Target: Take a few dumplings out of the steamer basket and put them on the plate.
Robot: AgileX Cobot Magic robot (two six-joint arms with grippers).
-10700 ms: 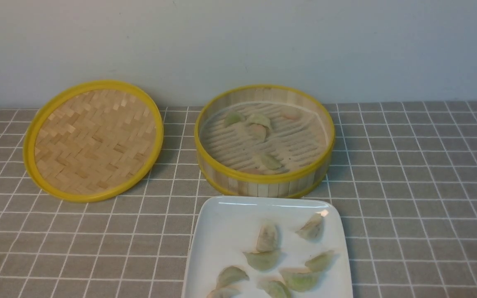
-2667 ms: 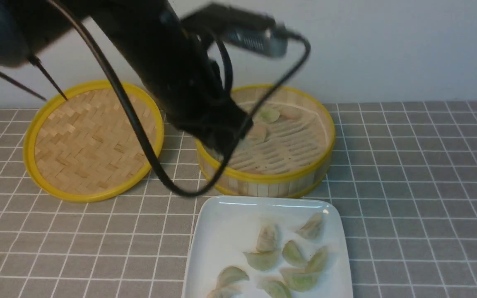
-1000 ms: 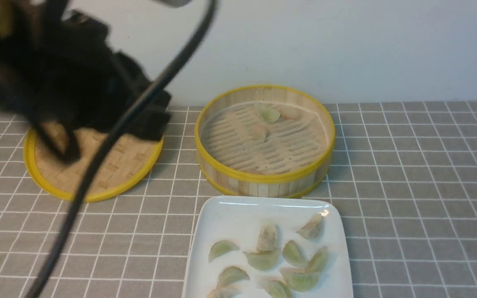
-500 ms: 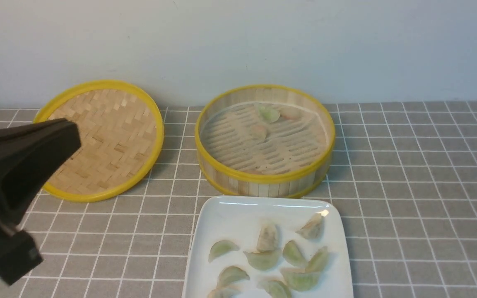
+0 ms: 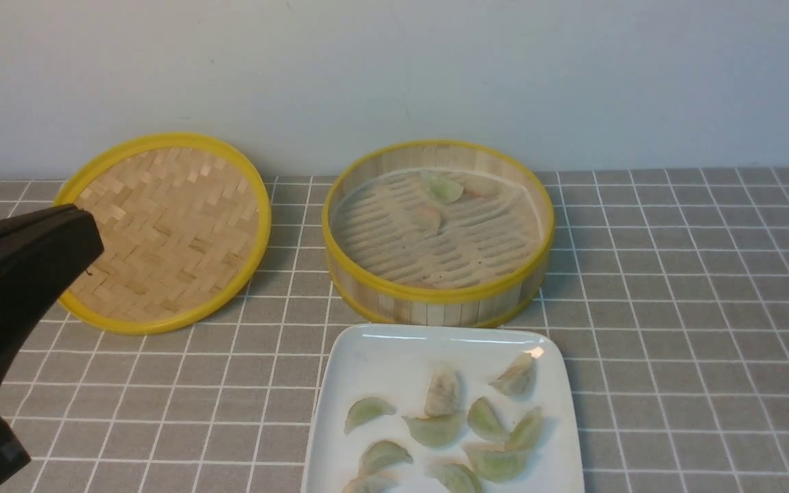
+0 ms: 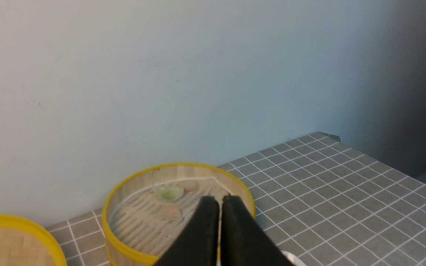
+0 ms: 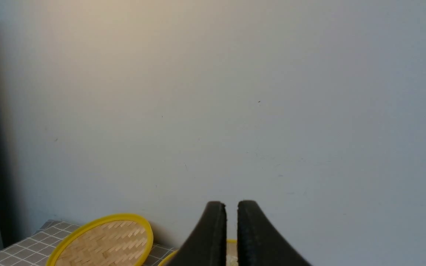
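The steamer basket (image 5: 435, 296) stands at the back centre and holds up to three dumplings; the clearest is a green one (image 5: 441, 186) at its far side. The white plate (image 5: 387, 352) lies in front of it with several dumplings (image 5: 435, 428) on its near half. My left gripper (image 5: 85, 231) is at the front left edge, far from both, raised off the table. In the left wrist view it (image 6: 220, 199) is shut and empty, pointing at the steamer (image 6: 124, 184). My right gripper (image 7: 231, 205) shows only in its wrist view, shut and empty, aimed at the wall.
The flat woven lid (image 5: 161, 233) lies left of the steamer, just beyond my left gripper's tip. A grey grid tablecloth (image 5: 696, 308) covers the table, and a pale wall stands right behind the steamer and lid.
Two more dumplings now lie on the plate and fewer are in the steamer. My left arm has pulled back from the steamer to the front left, moving slightly further left in the last half second.
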